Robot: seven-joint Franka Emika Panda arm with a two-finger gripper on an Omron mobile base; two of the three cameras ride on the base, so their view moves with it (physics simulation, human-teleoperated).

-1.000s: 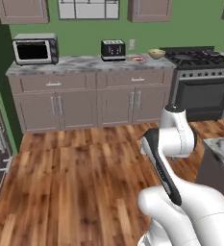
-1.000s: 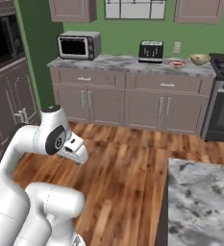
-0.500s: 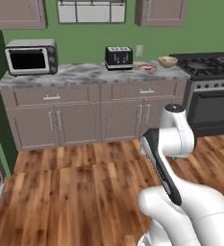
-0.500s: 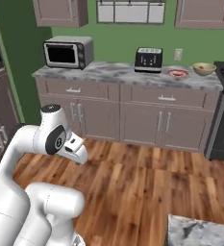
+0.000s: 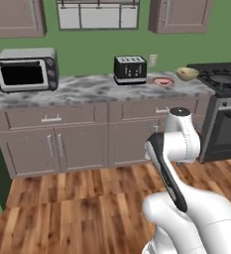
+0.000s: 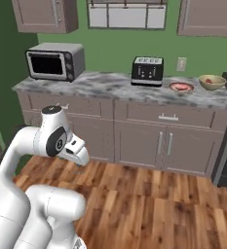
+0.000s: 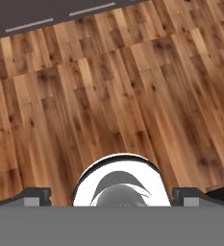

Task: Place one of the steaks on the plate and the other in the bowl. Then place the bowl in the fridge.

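Observation:
The plate [image 5: 162, 81] with its red-orange rim lies on the grey stone counter to the right of the toaster, also seen in the right base view [image 6: 181, 87]. Just right of it stands the tan bowl [image 5: 187, 74], with a reddish patch inside it [image 6: 212, 82] that is too small to name. I cannot make out the steaks as separate things at this distance. The fridge is out of view. My gripper [image 7: 112, 197] is open and holds nothing. It hangs folded close to the arm, pointing down at the wooden floor [image 6: 81, 162], far short of the counter.
A microwave [image 5: 26, 69] sits at the counter's left end and a black toaster [image 5: 130, 69] in the middle. A stove [image 5: 221, 79] adjoins the counter on the right. Grey cabinet doors [image 6: 143, 141] run below, and wooden floor [image 7: 108, 96] lies between me and them.
The whole picture has shifted and the counter looms larger, so the base has driven closer to it. The arm keeps its folded pose and the gripper stays open.

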